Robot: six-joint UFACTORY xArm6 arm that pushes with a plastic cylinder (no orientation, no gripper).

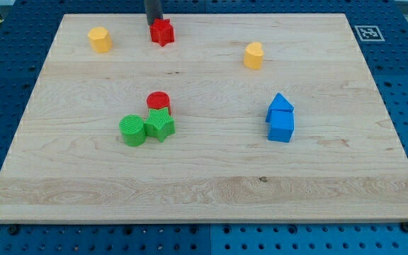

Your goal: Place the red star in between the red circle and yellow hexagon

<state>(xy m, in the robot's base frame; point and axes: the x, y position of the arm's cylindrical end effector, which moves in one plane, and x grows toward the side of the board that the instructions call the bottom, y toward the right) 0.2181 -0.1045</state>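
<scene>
The red star (pixel 162 32) lies near the view's top, left of centre. My tip (pixel 153 22) touches the star's upper left side; the rod rises out of the top of the view. The yellow hexagon (pixel 100 40) sits to the star's left near the top left. The red circle (pixel 159 101) lies near the board's middle-left, well below the star. It touches a green star (pixel 160 125) just below it.
A green circle (pixel 132 130) sits left of the green star. A yellow heart-like block (pixel 253 55) lies at the upper right. Two blue blocks (pixel 280 117) stand together at the right. The wooden board (pixel 204 184) rests on a blue pegboard table.
</scene>
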